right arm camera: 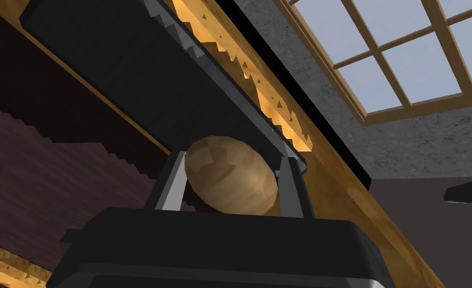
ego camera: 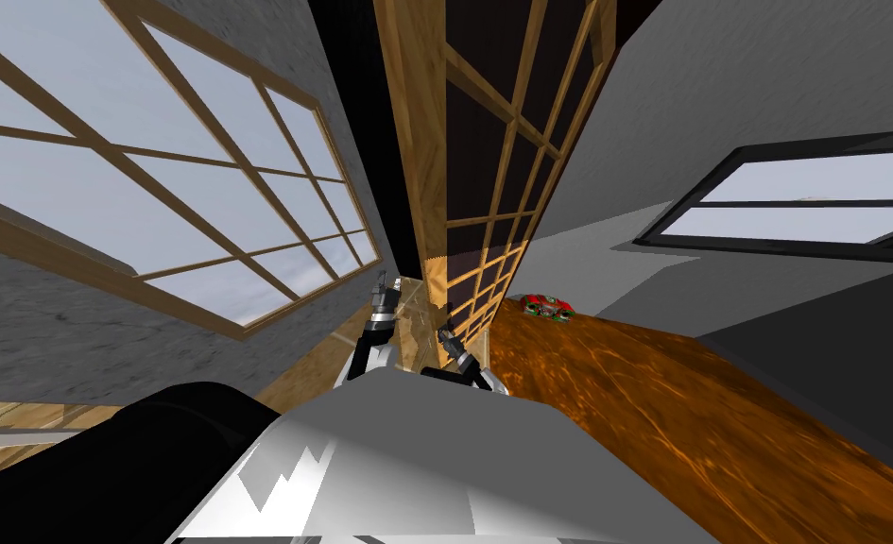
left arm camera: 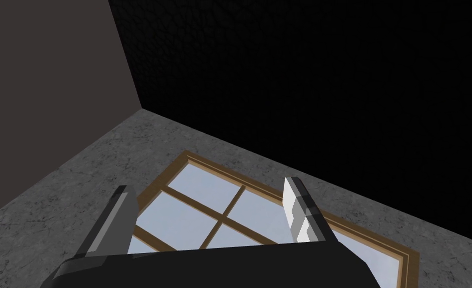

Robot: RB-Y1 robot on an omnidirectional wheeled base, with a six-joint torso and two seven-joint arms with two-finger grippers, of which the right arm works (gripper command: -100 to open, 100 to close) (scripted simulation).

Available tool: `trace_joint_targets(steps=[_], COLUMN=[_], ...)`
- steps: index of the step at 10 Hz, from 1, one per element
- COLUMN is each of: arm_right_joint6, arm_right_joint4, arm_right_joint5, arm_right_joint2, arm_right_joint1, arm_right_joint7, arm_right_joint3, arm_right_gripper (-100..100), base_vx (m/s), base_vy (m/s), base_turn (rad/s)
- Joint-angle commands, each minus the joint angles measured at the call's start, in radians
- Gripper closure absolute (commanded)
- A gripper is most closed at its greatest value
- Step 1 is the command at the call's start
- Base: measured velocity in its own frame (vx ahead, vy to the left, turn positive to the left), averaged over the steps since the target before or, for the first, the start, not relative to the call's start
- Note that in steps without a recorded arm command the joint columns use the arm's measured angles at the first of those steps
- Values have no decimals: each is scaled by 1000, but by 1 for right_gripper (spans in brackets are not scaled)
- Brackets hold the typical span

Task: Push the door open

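- Window with wooden bars (ego camera: 151, 179) sits in grey wall (ego camera: 47, 321), far left of head view.
- Left gripper (ego camera: 383, 280) is raised just left of door, fingers (left arm camera: 294, 205) spread apart, nothing between them. Can't tell whether it touches the wood.
- Black area (ego camera: 350, 57) runs as a narrow strip between grey wall and door's edge.
- Door (ego camera: 422, 161) is centre of head view, straight ahead of both arms: light wooden frame, lattice of wooden bars over dark panes. It leans with the camera's slant.
- Right gripper (ego camera: 446, 332) is low at the door, just right of left gripper.
- Right wrist view: round tan knob (right arm camera: 230, 175) sits between right gripper's fingers (right arm camera: 172, 180), which are clamped on its two sides.
- Long dark plate (right arm camera: 130, 65) on door runs up from behind knob, beside a bright wooden strip of the frame.
- Small dark part at edge of right wrist view, well apart from knob, could be the other arm, can't tell.
- Orange-brown floor (ego camera: 680, 406) spreads right of door.
- Small red and green object (ego camera: 546, 305) lies on floor near door's foot, too small to identify.
- Black-framed window (ego camera: 813, 203) is in plain grey wall at far right.
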Motion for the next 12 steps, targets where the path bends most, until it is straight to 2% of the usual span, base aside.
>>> trace_joint_targets(steps=[1,4,5,6,7,8,9,11,12], arm_right_joint6=[-3,-4,-4,-4,-4,-5,-5,-5,-5], arm_right_joint4=[6,8,8,8,8,9,9,10,10], arm_right_joint5=[-13,-38,-38,-50,-50,-62,-62,-88,-88], arm_right_joint2=[4,1,1,-1,-1,-3,-3,-5,-5], arm_right_joint1=[-4,-8,-8,-10,-10,-12,-12,-17,-17], arm_right_joint7=[-50,-126,-133,-169,-174,-213,-215,-280,-298], arm_right_joint3=[15,36,36,46,46,57,57,79,79], arm_right_gripper=[100,100,100,100,100,100,100,100,100], base_vx=[10,16,14,10,7,2,15,17,9], base_vy=[26,30,17,17,6,28,35,44,19], base_turn=[-34,-26,-1,-11,3,-56,-40,-56,-17])
